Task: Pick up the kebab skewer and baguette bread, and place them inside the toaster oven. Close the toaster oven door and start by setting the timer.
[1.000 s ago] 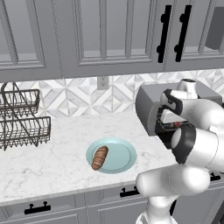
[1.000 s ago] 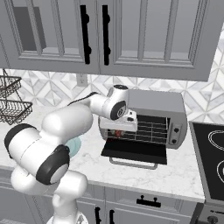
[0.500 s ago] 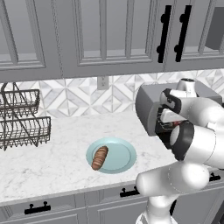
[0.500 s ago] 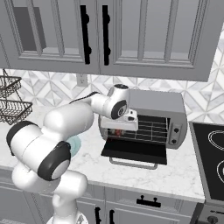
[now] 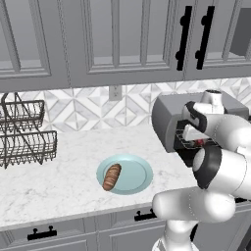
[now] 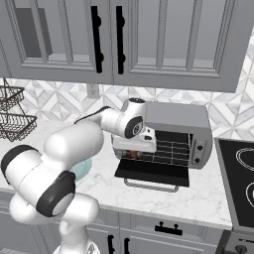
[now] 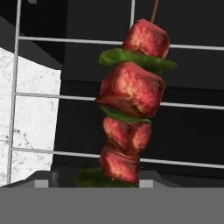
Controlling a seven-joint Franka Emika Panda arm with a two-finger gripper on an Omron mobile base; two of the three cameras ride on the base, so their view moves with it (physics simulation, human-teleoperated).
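Kebab skewer [image 7: 131, 105] on toaster oven [image 6: 181, 119] rack, between spread fingers of gripper [image 7: 94, 178].

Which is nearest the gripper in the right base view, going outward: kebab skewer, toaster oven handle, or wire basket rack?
1. kebab skewer, right under the gripper, at the oven mouth.
2. toaster oven handle, lower, at the counter front.
3. wire basket rack, far left.

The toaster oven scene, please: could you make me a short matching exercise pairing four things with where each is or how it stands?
Things:
1. kebab skewer
2. baguette bread
3. toaster oven door
4. wire basket rack

Places or states:
A. folded down, open
B. on the light blue plate
C. at the counter's far left
D. over the oven's wire rack

Pairs: 1-D, 2-B, 3-A, 4-C
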